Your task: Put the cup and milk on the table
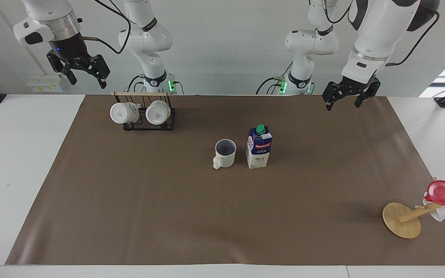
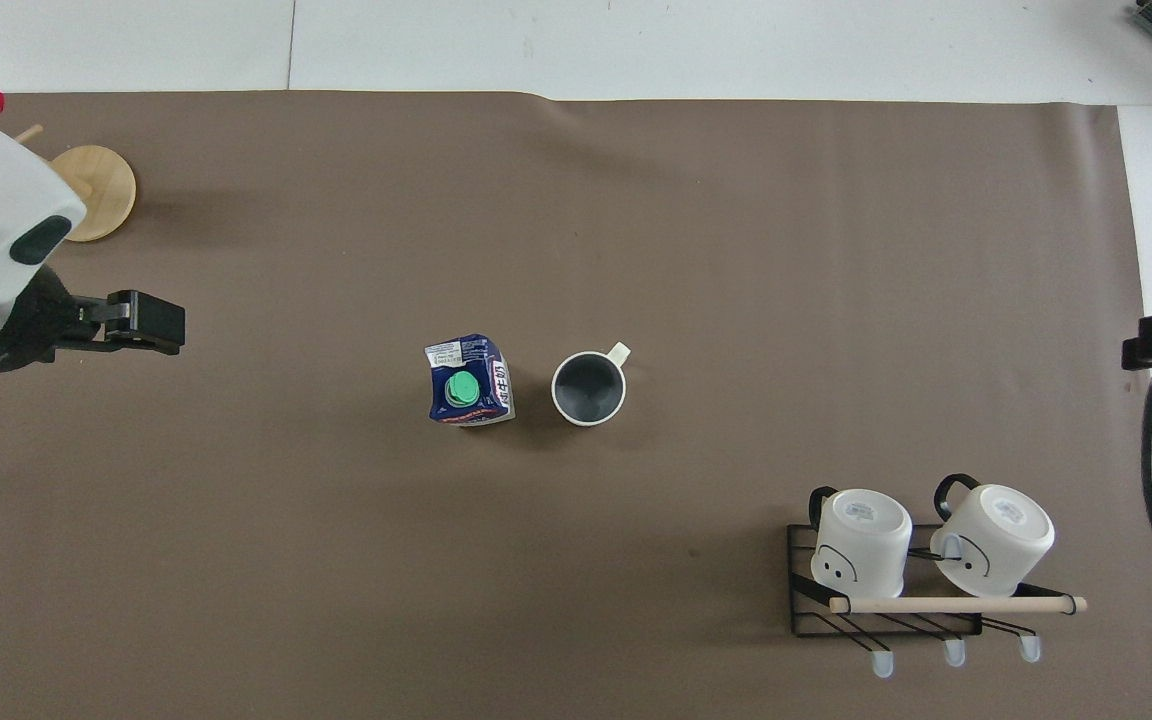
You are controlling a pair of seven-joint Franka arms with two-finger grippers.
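Observation:
The cup (image 1: 225, 153) (image 2: 588, 388), a small cream mug with a dark inside, stands upright mid-way along the table's brown sheet (image 1: 160, 208) (image 2: 786, 230). Beside it, toward the left arm's end, the blue-and-white milk (image 1: 259, 146) (image 2: 470, 382) stands upright with its green cap on top. Nothing touches either one. My left gripper (image 1: 343, 103) (image 2: 141, 325) hangs open and empty in the air over the sheet, well off toward the left arm's end. My right gripper (image 1: 87, 79) waits open and empty, high over the right arm's end of the table.
A black wire rack (image 1: 147, 123) (image 2: 886, 620) holding two white mugs on their sides stands near the robots at the right arm's end. A wooden mug tree (image 1: 402, 221) (image 2: 91, 180) with a red cup (image 1: 444, 193) stands at the left arm's end.

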